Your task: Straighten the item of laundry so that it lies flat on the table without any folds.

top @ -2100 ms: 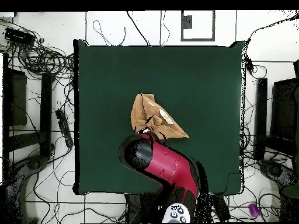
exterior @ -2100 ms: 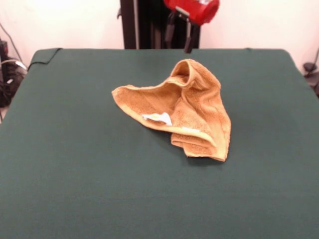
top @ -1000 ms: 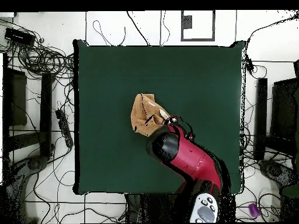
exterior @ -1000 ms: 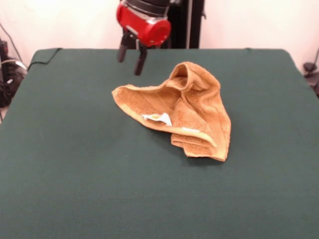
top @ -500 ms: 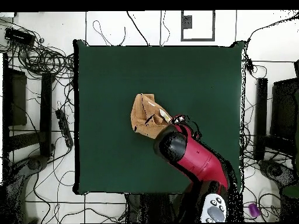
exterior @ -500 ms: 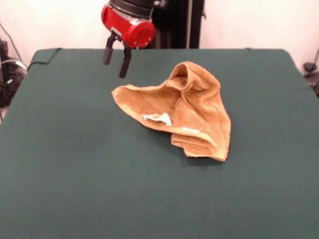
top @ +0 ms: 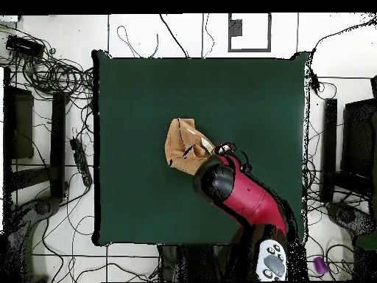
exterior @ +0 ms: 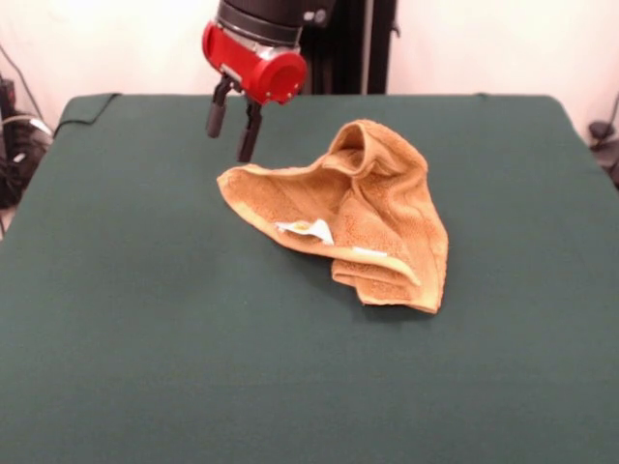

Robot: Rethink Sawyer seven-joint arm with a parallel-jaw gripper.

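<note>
The orange-tan towel lies crumpled near the middle of the green table. It is folded over itself, with a raised hump at its far side and a small white label on its near edge. My gripper hangs just above the table, beside the towel's far-left corner. Its two black fingers are apart and hold nothing. In the overhead view the towel lies at the middle of the table, and the red arm covers the towel's right edge.
Green cloth stretches wide on every side of the towel. Cables and black stands crowd the floor around the table. The robot's pedestal stands at the table's far side.
</note>
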